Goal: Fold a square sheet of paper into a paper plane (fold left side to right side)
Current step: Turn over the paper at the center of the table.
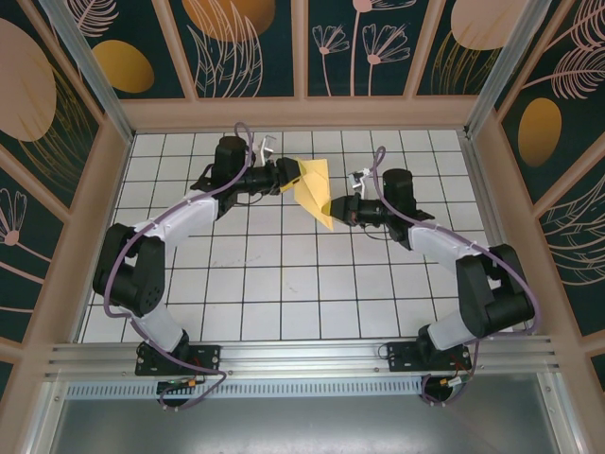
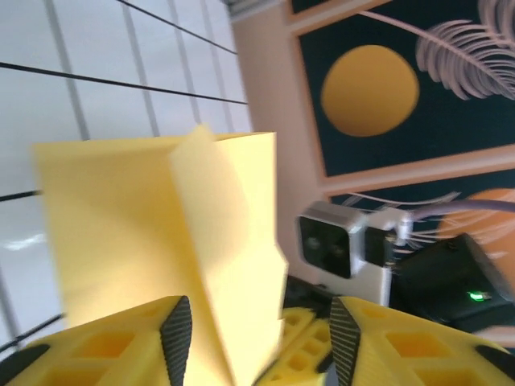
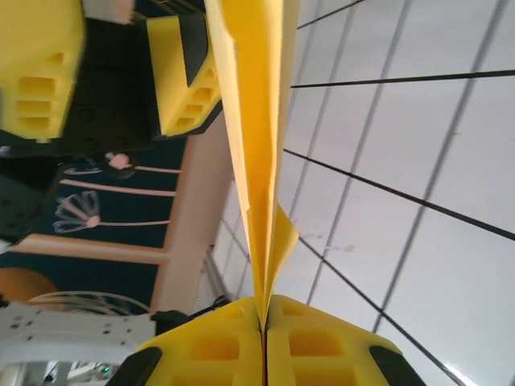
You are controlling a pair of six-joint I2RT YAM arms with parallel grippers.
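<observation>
The paper plane (image 1: 313,192) hangs between both arms over the far middle of the tiled worktop (image 1: 284,284), with bare tiles all around. The right gripper (image 3: 262,322) has its jaws clenched on the pointed end. The left gripper (image 2: 259,334) has its jaws released, parted around the wide end, which looks blurred up close.

paper plane (image 1: 313,192) between left hand (image 1: 288,177), right hand (image 1: 335,210) (table's (image 1: 284,303) far half)
</observation>
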